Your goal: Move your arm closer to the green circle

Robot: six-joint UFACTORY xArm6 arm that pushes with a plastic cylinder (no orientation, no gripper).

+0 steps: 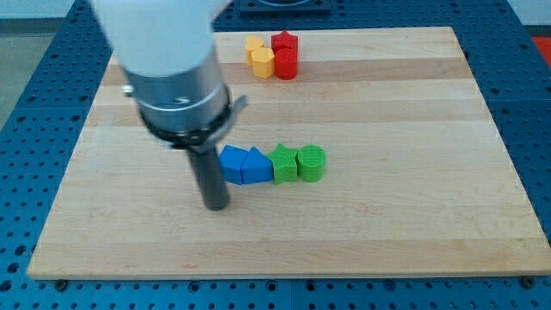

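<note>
A pale wooden desk (387,215) is being shown on a blue perforated base (34,52). No jawed end effector is being carried: the arm is ending in a dark rod, so no wide or narrow state can be told. My tip (216,207) is being held on the board, down and to the view's left of the green circle (312,164), well apart from it. Between them, a row is being formed: a blue block (232,164), a blue triangular block (256,165), a green star-like block (283,164), then the green circle at the right end, each touching or just beside the next. The tip is being kept just beside the blue block. Toward the view's top from the green circle, two yellow blocks (261,60) and two red blocks (285,53) are being clustered.
</note>
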